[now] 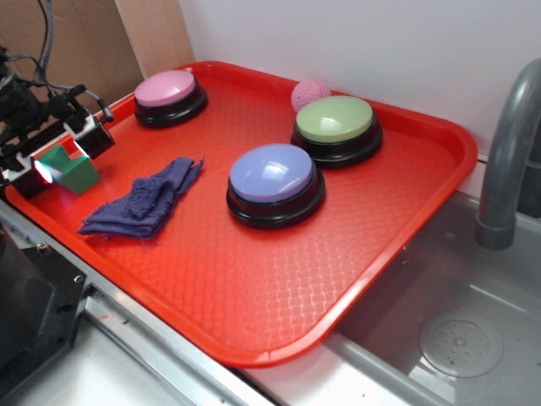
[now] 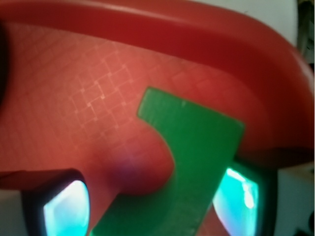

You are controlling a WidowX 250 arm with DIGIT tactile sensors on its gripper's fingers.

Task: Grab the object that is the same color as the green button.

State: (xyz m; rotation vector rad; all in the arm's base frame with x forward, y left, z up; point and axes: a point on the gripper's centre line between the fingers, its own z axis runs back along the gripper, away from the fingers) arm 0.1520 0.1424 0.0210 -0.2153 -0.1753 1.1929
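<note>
The object, a small dark green block [image 1: 74, 172] with a curved notch, sits at the left rim of the red tray [image 1: 254, 296]. My gripper [image 1: 68, 161] straddles it, one finger on each side. In the wrist view the block [image 2: 197, 147] lies tilted between the two glowing pads, its notch facing left, and both pads come up against its edges at the gripper [image 2: 152, 209]. The green button [image 1: 335, 120], a pale yellow-green dome on a black base, stands at the far right of the tray, well away from the gripper.
A lavender-blue button [image 1: 274, 176] sits mid-tray and a pink button [image 1: 167, 90] at the back left. A crumpled purple cloth [image 1: 145, 201] lies just right of the gripper. A pink ball [image 1: 309, 93] rests behind the green button. A sink and grey tap [image 1: 507, 152] are at the right.
</note>
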